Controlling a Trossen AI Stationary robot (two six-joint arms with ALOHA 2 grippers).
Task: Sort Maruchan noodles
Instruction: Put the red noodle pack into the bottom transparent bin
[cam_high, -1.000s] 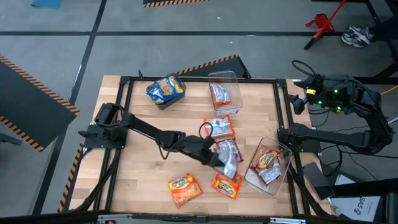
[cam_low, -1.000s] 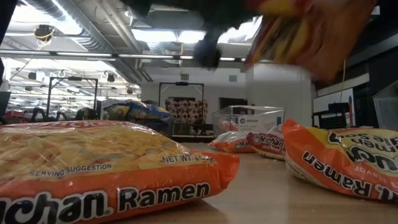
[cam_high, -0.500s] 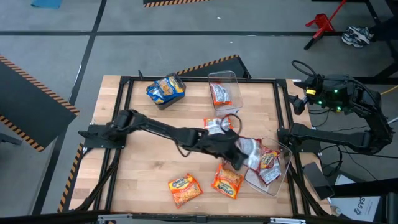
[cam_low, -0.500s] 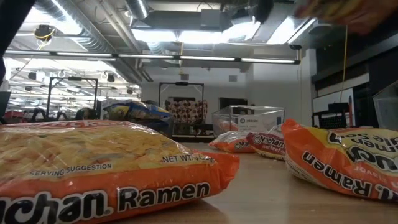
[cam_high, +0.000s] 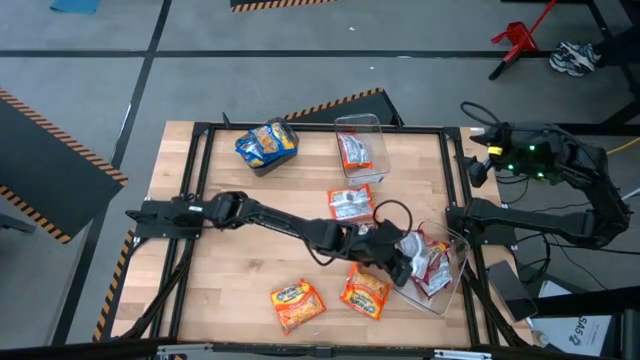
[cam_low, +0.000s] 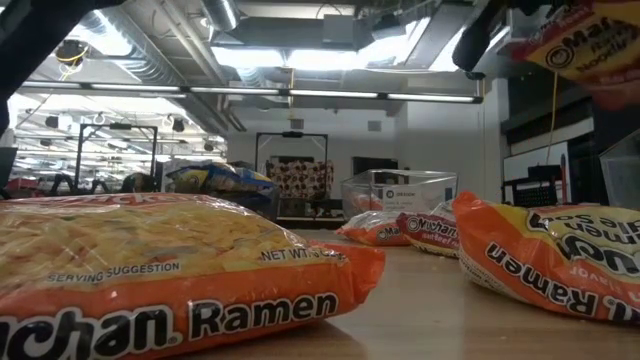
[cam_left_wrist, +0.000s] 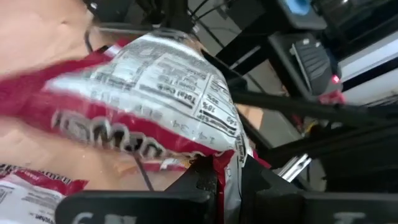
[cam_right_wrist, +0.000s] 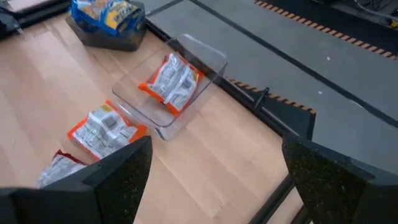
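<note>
- The left gripper (cam_high: 400, 262) reaches far across the table (cam_high: 240, 250) toward its right edge, its fingers clamped on a red-and-silver noodle packet (cam_high: 411, 246) held at the near-left rim of the clear bin (cam_high: 452, 285) in the right front corner.
- That bin already holds red packets (cam_high: 432, 262) (how many I cannot tell), and it sits hard against the table's right frame, so little room lies on that side.
- The left wrist view shows what the high view hides: the held packet (cam_left_wrist: 149, 99) is pinched by one lower edge between the two dark fingers (cam_left_wrist: 205, 180), its nutrition-label side facing the camera.
- Another red packet (cam_left_wrist: 28, 193) lies flat on the wood below it.
- Open wood spreads across the table's left half and middle.
- Two orange packets (cam_high: 296, 303) (cam_high: 365, 293) lie near the front edge, the second just beside the left arm's wrist.
- An orange packet (cam_high: 349, 204) lies mid-table; behind it a second clear bin (cam_high: 370, 128) at the back edge holds an orange packet (cam_high: 354, 152).
- A dark bin with blue-and-yellow packets (cam_high: 266, 143) stands at the back left.
- The low view, level with the table, adds the printed faces of the front orange packets (cam_low: 150, 270) (cam_low: 550, 255) and the held packet (cam_low: 585, 50) high at its upper right corner.
- The right gripper (cam_right_wrist: 211, 180) waits off the table's right rear corner, its fingers spread wide; its wrist view looks down on the back bin (cam_right_wrist: 186, 74) and the mid-table orange packet (cam_right_wrist: 102, 132).
</note>
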